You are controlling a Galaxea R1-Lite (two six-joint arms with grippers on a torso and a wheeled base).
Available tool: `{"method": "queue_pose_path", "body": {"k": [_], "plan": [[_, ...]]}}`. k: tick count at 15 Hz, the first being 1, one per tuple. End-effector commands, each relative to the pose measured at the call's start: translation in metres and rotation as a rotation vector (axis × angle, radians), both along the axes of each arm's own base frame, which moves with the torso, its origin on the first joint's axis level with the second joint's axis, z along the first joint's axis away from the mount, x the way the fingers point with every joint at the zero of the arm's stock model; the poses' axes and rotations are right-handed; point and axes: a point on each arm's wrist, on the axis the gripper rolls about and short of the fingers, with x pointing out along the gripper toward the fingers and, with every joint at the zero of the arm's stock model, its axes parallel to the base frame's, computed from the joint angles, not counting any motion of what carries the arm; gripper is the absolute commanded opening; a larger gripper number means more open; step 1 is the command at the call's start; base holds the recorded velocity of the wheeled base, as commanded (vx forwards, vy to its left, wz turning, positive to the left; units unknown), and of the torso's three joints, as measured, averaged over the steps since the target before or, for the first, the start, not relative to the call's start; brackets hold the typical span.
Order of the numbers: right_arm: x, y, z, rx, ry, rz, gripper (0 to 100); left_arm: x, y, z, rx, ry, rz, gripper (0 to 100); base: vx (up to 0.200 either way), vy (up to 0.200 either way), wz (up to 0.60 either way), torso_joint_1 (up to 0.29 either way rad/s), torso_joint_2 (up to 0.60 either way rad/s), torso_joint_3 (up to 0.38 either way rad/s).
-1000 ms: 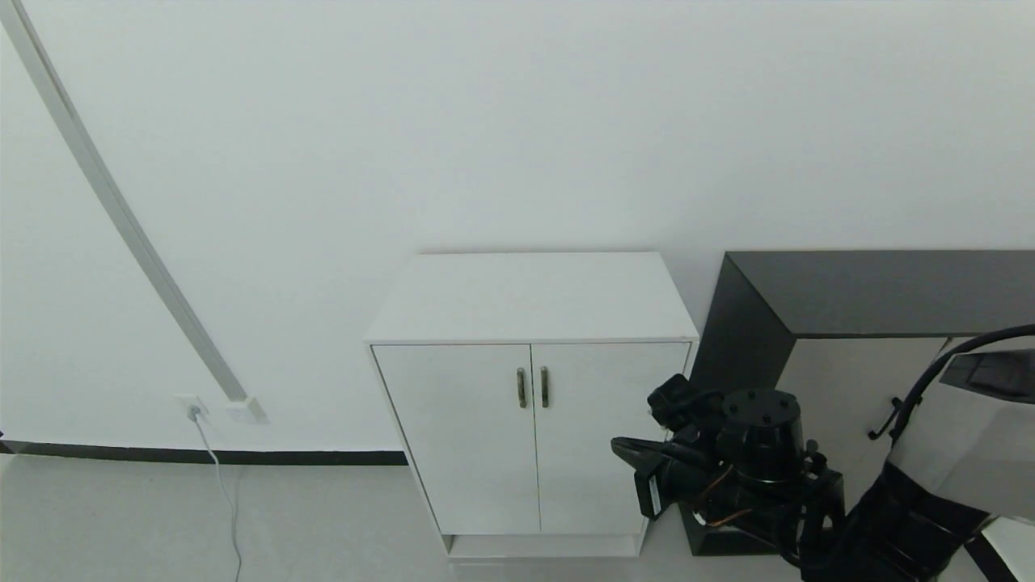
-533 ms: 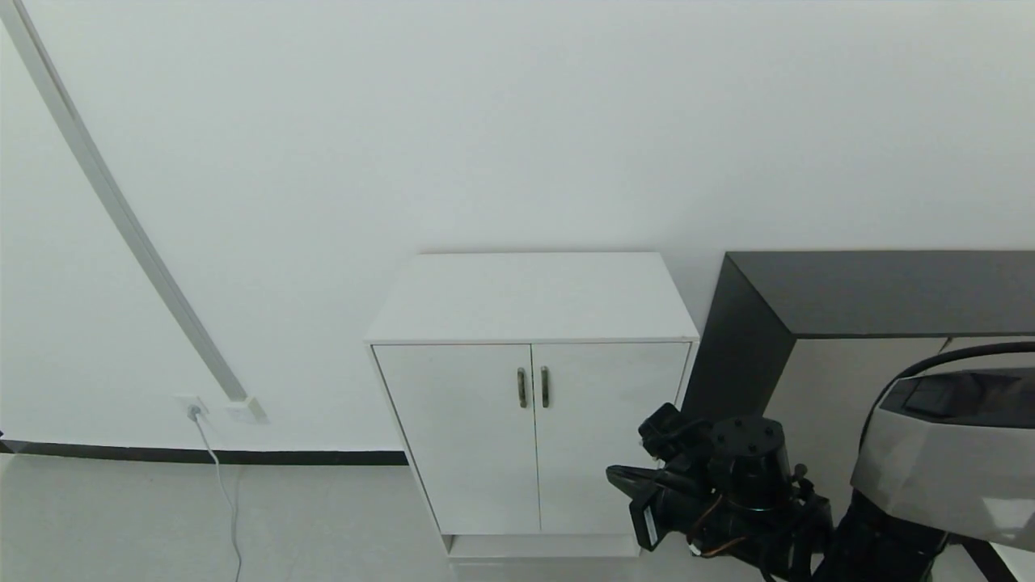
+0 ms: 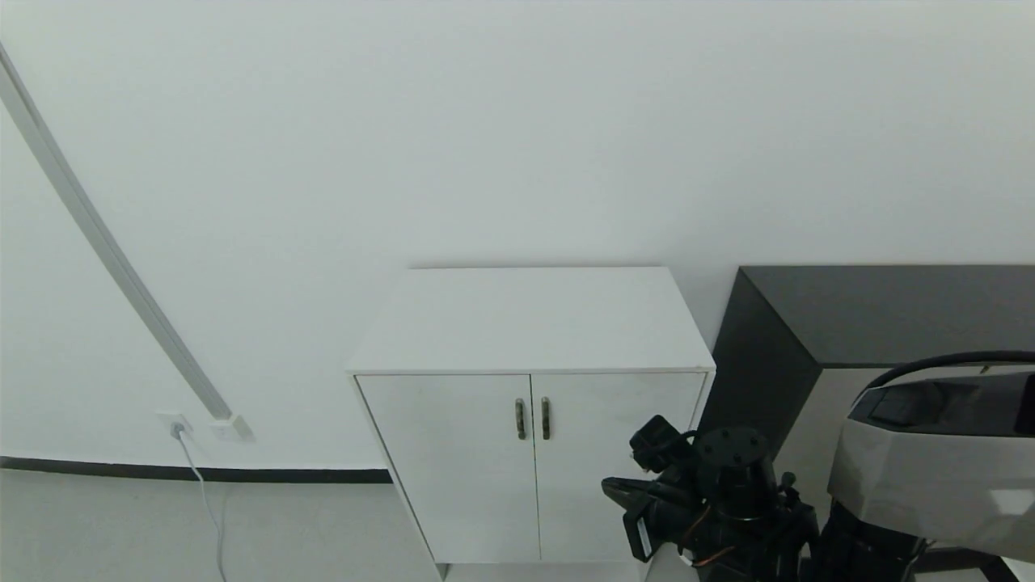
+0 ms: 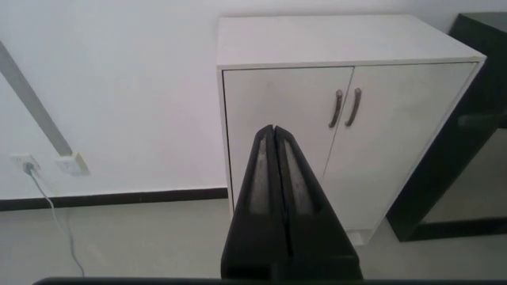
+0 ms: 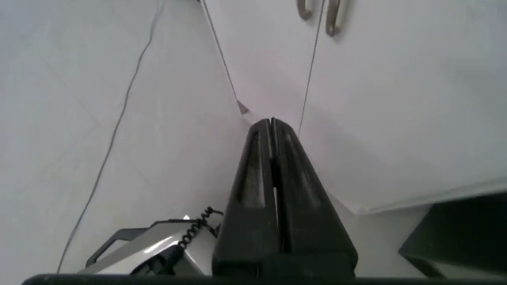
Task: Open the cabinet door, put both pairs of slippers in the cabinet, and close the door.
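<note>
Cabinet (image 3: pixel 530 319) white, boxy, smooth; doors (image 3: pixel 453 469) shut, slim metal handles (image 3: pixel 520 419). L jaws closed; R jaws closed.

- Bare room, like an office or test space.
- Plain white wall (image 3: pixel 517 121), black skirting (image 3: pixel 242 474), grey floor (image 3: pixel 97 529).
- Surface cable trunking (image 3: pixel 105 242), plugged wall socket (image 3: pixel 172 423).
- White two-door cabinet (image 3: pixel 530 323) beside a dark cabinet (image 3: pixel 881 311).
</note>
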Motion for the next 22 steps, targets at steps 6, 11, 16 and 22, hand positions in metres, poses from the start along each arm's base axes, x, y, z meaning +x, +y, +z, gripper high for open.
{"method": "queue_pose_path", "body": {"k": [6,11,16,22], "plan": [[0.035,0.017,-0.025,-0.001,-0.043,-0.121,0,0.000,0.000,0.000,-0.001,0.001,-0.001,0,0.000,0.000,0.00,0.000,0.00,0.000],[0.073,0.025,-0.024,0.066,-0.059,-0.192,0,0.000,0.000,0.000,0.001,0.001,-0.001,0,0.000,0.000,0.00,0.000,0.00,0.000],[0.105,0.019,-0.019,0.077,-0.083,-0.262,0,0.000,0.000,0.000,0.001,0.001,0.001,0,0.000,0.000,0.00,0.000,0.00,0.000],[0.130,0.019,-0.014,0.077,-0.095,-0.307,0,0.000,0.000,0.000,0.002,0.000,-0.001,0,0.000,0.000,0.00,0.000,0.00,0.000]]}}
